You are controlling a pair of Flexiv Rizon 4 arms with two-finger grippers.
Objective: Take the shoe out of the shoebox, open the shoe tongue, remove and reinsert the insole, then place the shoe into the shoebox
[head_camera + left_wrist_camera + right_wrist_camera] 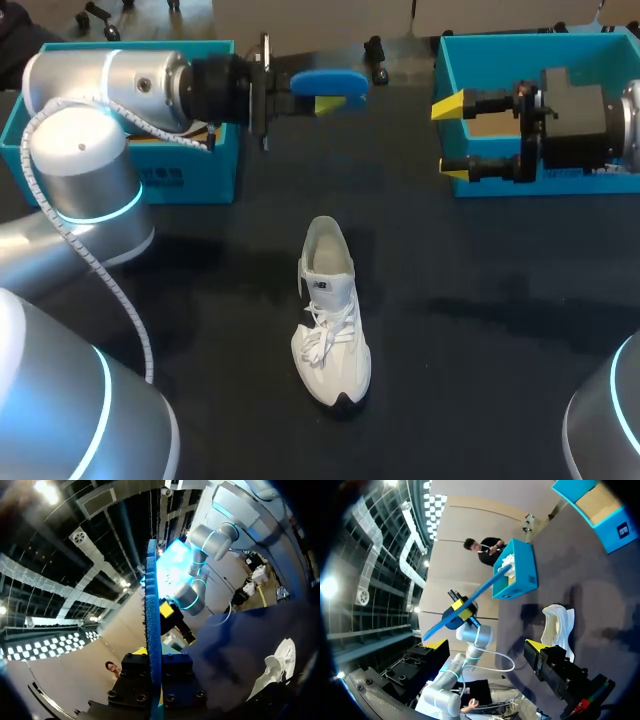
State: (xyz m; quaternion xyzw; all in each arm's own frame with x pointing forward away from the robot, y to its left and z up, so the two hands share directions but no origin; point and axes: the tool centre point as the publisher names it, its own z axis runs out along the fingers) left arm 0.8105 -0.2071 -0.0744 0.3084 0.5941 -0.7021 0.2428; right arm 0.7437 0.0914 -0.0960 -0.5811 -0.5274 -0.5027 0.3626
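Head view, left fingers (328, 104) clamped on blue insole (330, 82), right fingers (450, 105) spread, empty

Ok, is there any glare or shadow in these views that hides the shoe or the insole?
Head view: even light; the shoe stands out white on the dark table, faint shadows either side of it. Left wrist view: lamp glare overhead, yet the blue insole shows plainly, edge-on. Right wrist view: lamp glare again, away from both; nothing hidden.
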